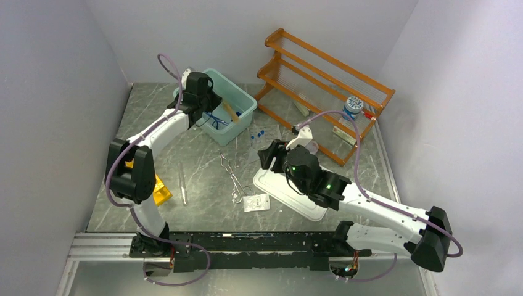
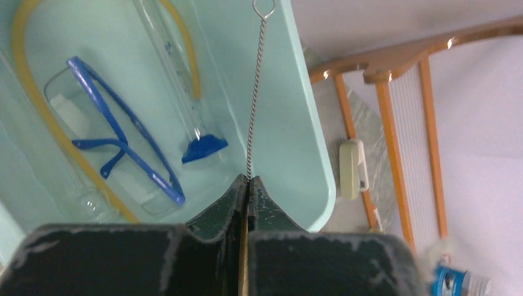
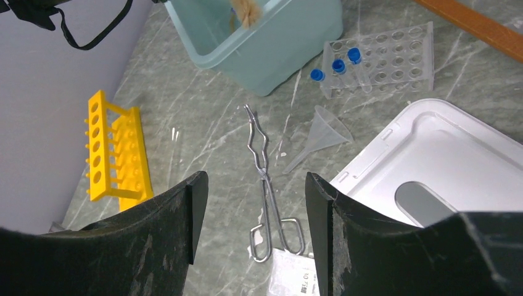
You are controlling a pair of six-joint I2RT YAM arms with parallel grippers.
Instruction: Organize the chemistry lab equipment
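My left gripper (image 1: 206, 103) is shut on the twisted wire handle of the brush (image 2: 254, 92) and holds it over the teal bin (image 1: 245, 116). The brush's tan bristles (image 3: 247, 9) hang at the bin's rim. In the bin lie blue-framed goggles (image 2: 117, 145), amber tubing (image 2: 37, 105) and a glass cylinder with a blue foot (image 2: 179, 74). My right gripper (image 3: 254, 185) is open and empty above the metal tongs (image 3: 265, 179) on the table. The yellow rack (image 3: 117, 148) lies at the left. Blue-capped vials (image 3: 336, 65) stand in a clear rack. A glass tube (image 1: 182, 183) lies by the yellow rack.
A clear funnel (image 3: 324, 132) lies beside a white tray (image 3: 444, 154). A small plastic packet (image 1: 256, 202) lies by the tongs' handles. The orange shelf (image 1: 327, 68) stands at the back right with a blue-labelled jar (image 1: 353, 106) on it.
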